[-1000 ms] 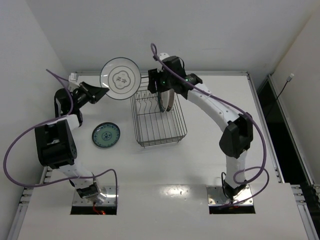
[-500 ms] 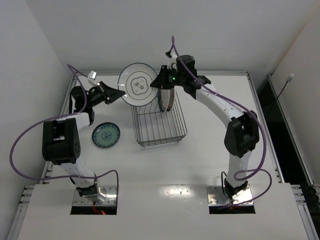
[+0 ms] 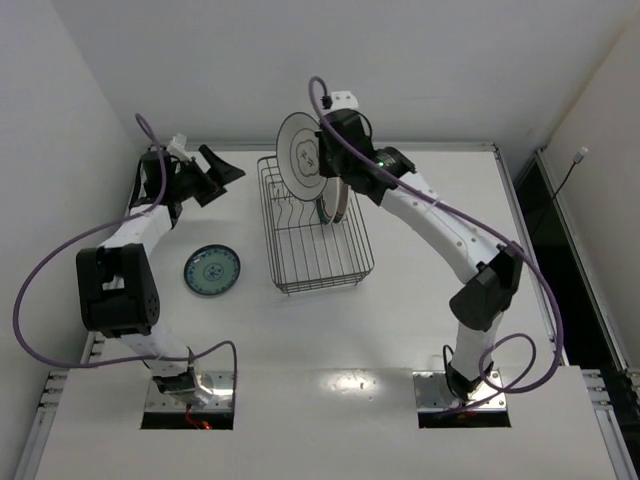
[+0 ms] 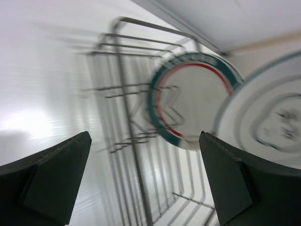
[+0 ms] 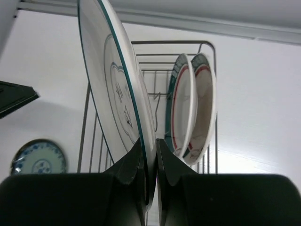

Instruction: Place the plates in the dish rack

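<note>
My right gripper [image 3: 327, 152] [image 5: 148, 146] is shut on the rim of the pale plate [image 3: 302, 157] [image 5: 117, 89] with the thin dark rim. It holds the plate on edge above the far end of the dish rack [image 3: 318, 262] [image 5: 169, 42]. Two white plates with green-red bands [image 3: 336, 203] [image 5: 190, 108] [image 4: 188, 99] stand upright in the rack. The small teal plate [image 3: 211, 271] [image 5: 40, 157] lies flat on the table left of the rack. My left gripper [image 3: 221, 177] [image 4: 144, 136] is open and empty, apart from the pale plate, off the rack's far left corner.
The white back wall runs close behind the rack, and the left wall stands near the left arm. Purple cables [image 3: 60, 260] loop beside both arms. The table's raised edge [image 3: 508, 190] runs along the right side.
The left gripper let go of the pale plate, opened wide and sank a little. The right gripper shut on the plate's rim and now holds it alone, turned on edge over the rack.
</note>
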Controlling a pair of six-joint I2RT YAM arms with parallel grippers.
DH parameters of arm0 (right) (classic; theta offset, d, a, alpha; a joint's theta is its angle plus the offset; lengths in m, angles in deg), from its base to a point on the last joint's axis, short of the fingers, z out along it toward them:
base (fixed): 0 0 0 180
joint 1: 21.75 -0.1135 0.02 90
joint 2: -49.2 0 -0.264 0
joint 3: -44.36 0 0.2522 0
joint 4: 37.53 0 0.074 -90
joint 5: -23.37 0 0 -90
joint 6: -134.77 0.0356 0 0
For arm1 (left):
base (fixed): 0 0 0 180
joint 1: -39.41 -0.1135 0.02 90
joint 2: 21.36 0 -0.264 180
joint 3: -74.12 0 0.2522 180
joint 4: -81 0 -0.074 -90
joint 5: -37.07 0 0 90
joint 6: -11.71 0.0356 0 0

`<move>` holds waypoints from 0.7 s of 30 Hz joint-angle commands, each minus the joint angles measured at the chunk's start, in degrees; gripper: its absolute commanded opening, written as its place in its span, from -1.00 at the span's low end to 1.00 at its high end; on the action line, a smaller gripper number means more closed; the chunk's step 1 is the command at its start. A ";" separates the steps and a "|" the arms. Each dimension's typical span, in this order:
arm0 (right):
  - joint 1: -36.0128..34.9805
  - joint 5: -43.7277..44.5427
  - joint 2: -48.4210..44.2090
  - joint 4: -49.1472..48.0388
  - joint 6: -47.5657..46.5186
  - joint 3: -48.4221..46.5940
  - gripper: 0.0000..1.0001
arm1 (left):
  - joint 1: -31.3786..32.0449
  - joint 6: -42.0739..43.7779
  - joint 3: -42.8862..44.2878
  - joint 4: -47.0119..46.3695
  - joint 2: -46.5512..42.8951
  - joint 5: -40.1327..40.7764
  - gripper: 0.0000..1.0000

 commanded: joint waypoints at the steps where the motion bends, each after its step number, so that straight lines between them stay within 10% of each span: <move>1: -4.66 19.87 6.37 6.91 -4.61 -11.30 -1.00 | 0.34 10.05 3.64 17.75 -6.44 22.69 0.99; 9: -7.66 36.76 17.30 13.34 -7.16 -21.62 -1.00 | 0.34 11.29 6.10 27.86 -8.65 39.42 0.99; 21: -6.52 34.22 21.69 13.25 -7.69 -21.62 -1.00 | 0.34 10.05 8.39 31.48 -6.53 44.18 0.99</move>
